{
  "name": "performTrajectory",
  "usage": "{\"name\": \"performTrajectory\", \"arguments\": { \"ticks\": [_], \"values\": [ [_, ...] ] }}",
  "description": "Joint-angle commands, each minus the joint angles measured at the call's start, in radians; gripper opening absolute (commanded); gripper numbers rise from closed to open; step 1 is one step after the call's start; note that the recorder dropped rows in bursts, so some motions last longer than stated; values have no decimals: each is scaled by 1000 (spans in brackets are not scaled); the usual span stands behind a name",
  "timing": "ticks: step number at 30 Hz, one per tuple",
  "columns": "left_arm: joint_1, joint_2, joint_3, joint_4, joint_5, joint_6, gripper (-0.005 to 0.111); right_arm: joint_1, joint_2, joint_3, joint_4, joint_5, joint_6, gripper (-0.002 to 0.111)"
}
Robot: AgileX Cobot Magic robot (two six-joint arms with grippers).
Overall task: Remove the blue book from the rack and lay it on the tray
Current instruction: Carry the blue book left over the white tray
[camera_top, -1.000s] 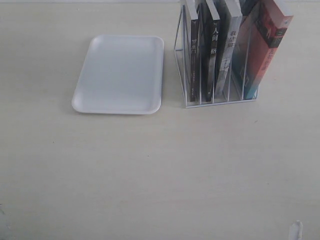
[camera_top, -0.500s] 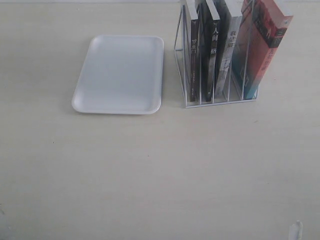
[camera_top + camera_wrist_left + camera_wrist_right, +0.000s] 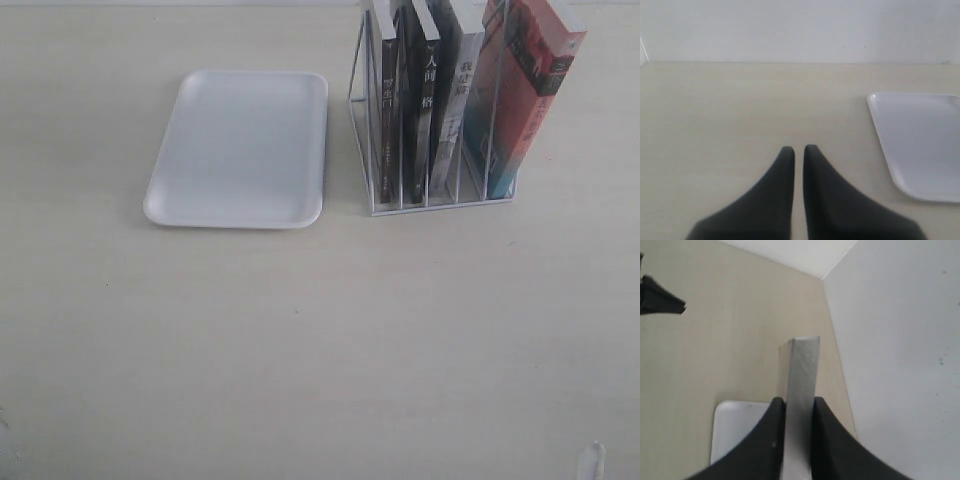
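Thin book (image 3: 801, 385) is being clamped edge-on by right fingers (image 3: 765, 445), aloft, tray (image 3: 732, 430) showing beyond. Likely light, floppy, slick-covered; deep hold is being judged safest. Left fingers (image 3: 775, 200) nearly closed, empty.

White tray (image 3: 240, 150); red book (image 3: 535, 80) (teal foot).

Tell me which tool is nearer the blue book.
Right. The right tool grips the blue book edge-on, above the tray. The left tool is shut over the table beside the tray, apart from the book.
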Motion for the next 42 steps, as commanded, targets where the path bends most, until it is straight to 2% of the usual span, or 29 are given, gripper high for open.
{"name": "performTrajectory", "arguments": {
  "ticks": [1, 7, 13, 18, 28, 35, 42],
  "values": [
    [-8, -2, 4, 2, -6, 2, 6, 129, 83, -7, -177, 38, -21, 0],
    [-8, -2, 4, 2, -6, 2, 6, 230, 242, -7, -449, 38, 113, 0],
    [-8, -2, 4, 2, -6, 2, 6, 239, 450, -7, -710, -11, 390, 0],
    [-8, -2, 4, 2, -6, 2, 6, 239, 546, -7, -774, -189, 465, 0],
    [-8, -2, 4, 2, -6, 2, 6, 226, 557, 160, -860, -308, 472, 0],
    [-8, -2, 4, 2, -6, 2, 6, 156, 557, 241, -865, -388, 498, 0],
    [-8, -2, 4, 2, -6, 2, 6, 98, 557, 251, -853, -481, 515, 0]
  ]
}}
